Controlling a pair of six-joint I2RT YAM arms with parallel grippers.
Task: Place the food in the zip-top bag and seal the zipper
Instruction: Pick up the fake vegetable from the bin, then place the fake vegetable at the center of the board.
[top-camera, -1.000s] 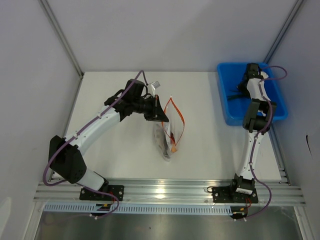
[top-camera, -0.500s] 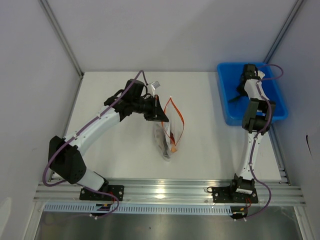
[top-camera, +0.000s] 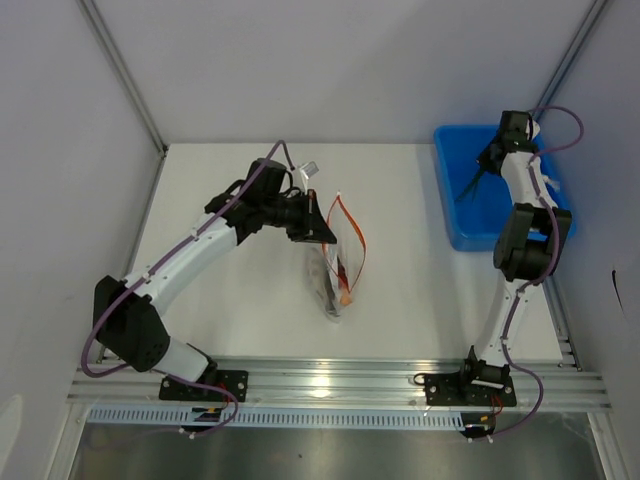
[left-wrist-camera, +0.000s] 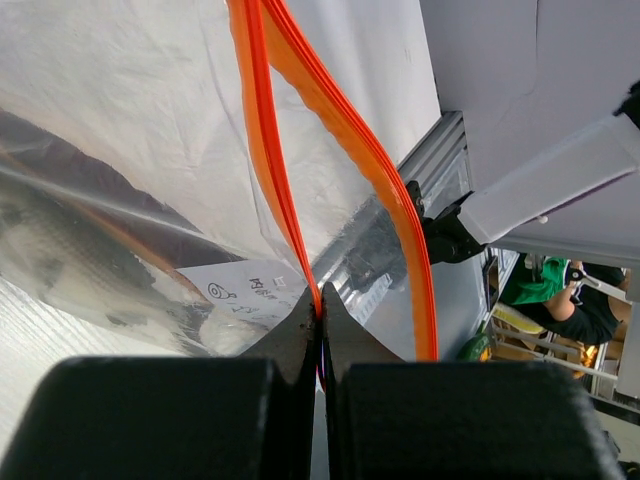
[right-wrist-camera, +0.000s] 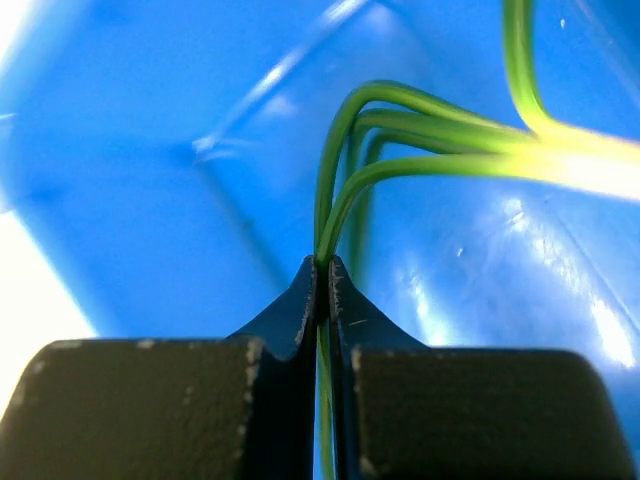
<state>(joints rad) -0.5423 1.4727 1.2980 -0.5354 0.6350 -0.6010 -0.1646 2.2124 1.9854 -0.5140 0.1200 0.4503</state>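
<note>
The left gripper (top-camera: 318, 232) sits near the middle of the table (top-camera: 230, 320), at the far end of the clear bag (top-camera: 338, 262). In the left wrist view its jaws are pressed fully together at the tips (left-wrist-camera: 320, 315), pinching one side of the zipper (left-wrist-camera: 272, 150). The other side of the orange strip bows away to the right, so the mouth of the bag gapes open. From above, the zipper (top-camera: 358, 240) forms a narrow loop standing up off the table, while the rest of the bag trails toward the near edge and lies crumpled on the surface.

Something is already inside the bag: an orange piece (top-camera: 347, 296) shows near its lower end, with a greyish shape just beside it. Through the plastic the wrist camera shows only a dark blur and a small white label (left-wrist-camera: 250, 290) with printing on it.

The right gripper (top-camera: 478, 178) reaches over the blue tray (top-camera: 447, 238) at the far right corner of the table. Its jaws are closed to a thin slit (right-wrist-camera: 323, 265) and grip the green leaf strips (right-wrist-camera: 420, 125) — several thin strands rise from between the tips, arch over and run off to the upper right, where they turn pale yellow. The tray's blue floor (right-wrist-camera: 150, 150) fills the background behind them. Whether the far ends of the strips touch the tray floor cannot be told.
</note>
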